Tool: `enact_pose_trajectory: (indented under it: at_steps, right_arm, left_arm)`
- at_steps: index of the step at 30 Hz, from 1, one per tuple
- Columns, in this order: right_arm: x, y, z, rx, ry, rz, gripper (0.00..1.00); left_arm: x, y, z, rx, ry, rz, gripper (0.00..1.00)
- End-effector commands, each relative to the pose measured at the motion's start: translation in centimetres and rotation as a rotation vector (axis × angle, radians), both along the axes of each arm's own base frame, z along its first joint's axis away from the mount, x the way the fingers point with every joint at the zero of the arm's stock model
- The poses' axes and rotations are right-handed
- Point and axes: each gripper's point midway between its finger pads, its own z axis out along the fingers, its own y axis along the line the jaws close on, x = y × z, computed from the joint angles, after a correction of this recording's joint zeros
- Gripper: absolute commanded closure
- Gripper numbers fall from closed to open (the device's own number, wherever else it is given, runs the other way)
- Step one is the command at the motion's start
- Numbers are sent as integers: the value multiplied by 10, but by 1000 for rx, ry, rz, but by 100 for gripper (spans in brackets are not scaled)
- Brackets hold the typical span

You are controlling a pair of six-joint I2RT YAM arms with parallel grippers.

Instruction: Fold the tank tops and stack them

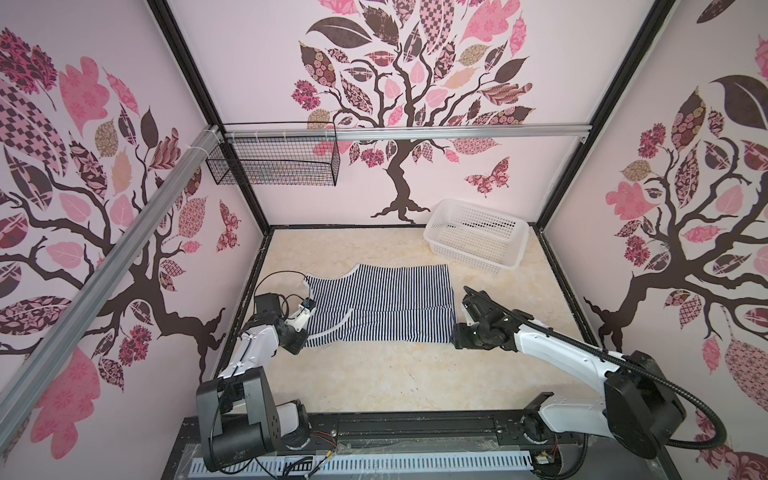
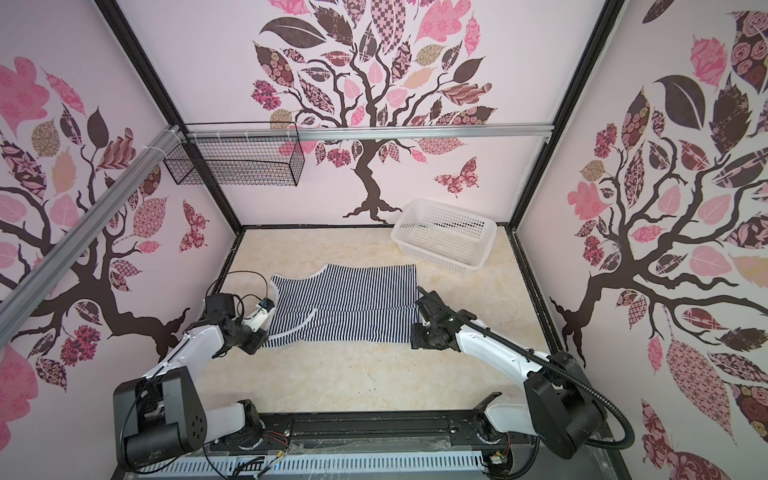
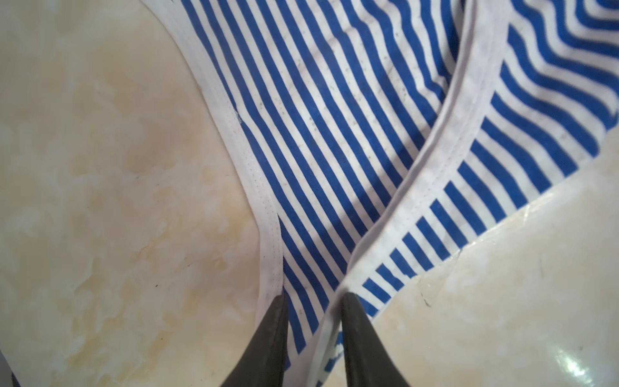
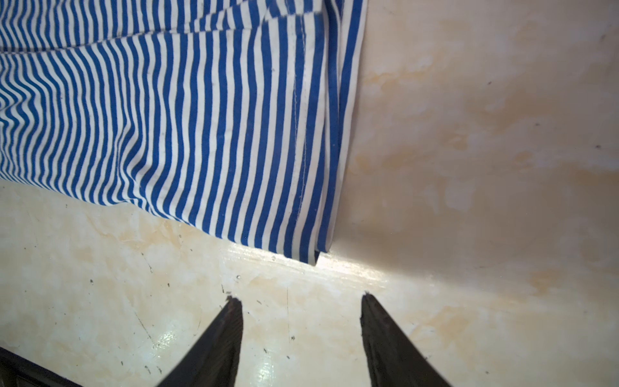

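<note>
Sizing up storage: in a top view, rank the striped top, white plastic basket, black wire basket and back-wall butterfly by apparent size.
1. Navy-and-white striped tank top.
2-3. Black wire mesh basket and white perforated plastic basket: close; the wire one hangs nearer the camera, so unranked.
4. Maroon butterfly decal.

Left arm (image 1: 253, 343) reaches forward, left gripper (image 3: 315, 298) low, jaws narrowly spaced. Right arm (image 1: 552, 345) reaches forward, right gripper (image 4: 301, 301) low, jaws spread well apart.

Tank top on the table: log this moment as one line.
tank top: spread on table | left gripper: closing on strap | right gripper: open, short of hem corner
</note>
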Motion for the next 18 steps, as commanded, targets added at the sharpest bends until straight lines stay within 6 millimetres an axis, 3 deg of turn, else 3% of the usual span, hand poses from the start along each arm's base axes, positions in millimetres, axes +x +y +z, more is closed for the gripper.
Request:
enact_pose_trajectory:
  at_steps: [1, 3, 10, 18]
  right_arm:
    - [0, -2, 5, 1, -9, -7, 42]
    - [0, -2, 4, -1, -7, -6, 43]
    - [1, -2, 4, -11, -5, -2, 43]
    - [0, 0, -5, -10, 16, 10, 40]
  left_arm:
    - [5, 1, 6, -10, -10, -17, 88]
    - [7, 3, 11, -10, -20, -10, 100]
    - [13, 5, 22, 6, -46, -22, 100]
    - [22, 11, 18, 23, -38, -26, 100]
